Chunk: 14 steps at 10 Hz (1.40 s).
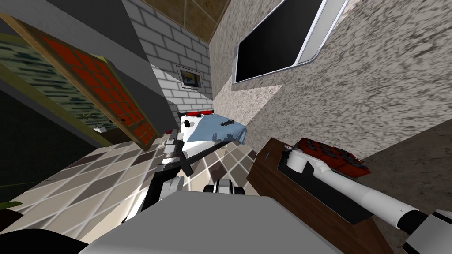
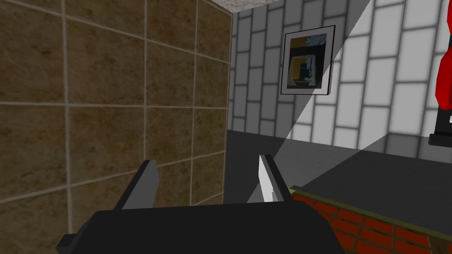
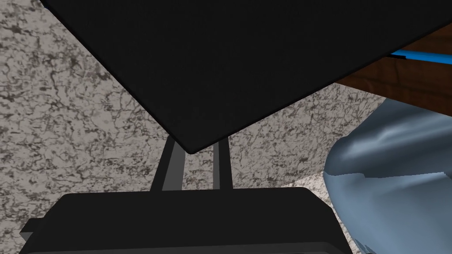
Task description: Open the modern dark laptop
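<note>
Behind laptop (image 3: 229, 66), half-hidden right gripper (image 3: 196, 165)

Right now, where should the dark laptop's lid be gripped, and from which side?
Probably a lid corner of the laptop, approached from off the desk, where the right gripper sits: it's a thin flat slab, leaving only its rim to pinch.

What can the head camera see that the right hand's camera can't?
Only the head view: the right arm reaching over the desk, a red object beside the laptop, and the tiled floor. Only the right wrist view: the fingers close together, tips hidden behind the laptop's black corner. Both: the laptop, the brown desk and the speckled wall.
</note>
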Motion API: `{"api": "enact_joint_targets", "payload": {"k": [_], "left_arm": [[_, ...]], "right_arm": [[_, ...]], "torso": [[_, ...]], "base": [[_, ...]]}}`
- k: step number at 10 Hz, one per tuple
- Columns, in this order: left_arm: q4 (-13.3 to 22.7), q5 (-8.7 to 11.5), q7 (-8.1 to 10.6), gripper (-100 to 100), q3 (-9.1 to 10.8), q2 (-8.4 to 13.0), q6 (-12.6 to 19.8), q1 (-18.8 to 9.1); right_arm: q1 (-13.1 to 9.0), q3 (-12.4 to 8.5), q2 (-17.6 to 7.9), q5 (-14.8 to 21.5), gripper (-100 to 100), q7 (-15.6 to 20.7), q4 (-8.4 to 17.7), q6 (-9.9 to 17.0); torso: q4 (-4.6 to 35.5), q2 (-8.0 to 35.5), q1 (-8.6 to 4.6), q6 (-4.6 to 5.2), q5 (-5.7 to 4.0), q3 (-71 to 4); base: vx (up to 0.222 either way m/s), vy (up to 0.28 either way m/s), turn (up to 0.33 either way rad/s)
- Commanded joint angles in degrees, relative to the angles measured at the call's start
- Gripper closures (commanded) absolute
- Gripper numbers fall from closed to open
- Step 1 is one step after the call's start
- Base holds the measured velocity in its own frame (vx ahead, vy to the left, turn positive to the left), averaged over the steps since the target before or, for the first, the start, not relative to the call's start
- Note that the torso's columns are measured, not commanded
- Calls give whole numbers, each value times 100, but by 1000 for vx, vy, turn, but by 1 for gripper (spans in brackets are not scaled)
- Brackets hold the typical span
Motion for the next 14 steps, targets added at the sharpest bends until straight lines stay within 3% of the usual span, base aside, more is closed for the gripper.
{"api": "enact_joint_targets", "payload": {"k": [1, 14], "left_arm": [[0, 0, 0, 0, 0, 0, 0, 0], [0, 0, 0, 0, 0, 0, 0, 0]], "right_arm": [[18, 59, -72, -384, 100, 126, -181, 59], [104, 321, -692, -2490, 100, 886, -1239, 468]], "torso": [[-4, -7, -6, 3, -4, -4], [5, 26, 31, 9, 6, 15]], "base": [[62, -61, -4], [61, -62, -21]]}}
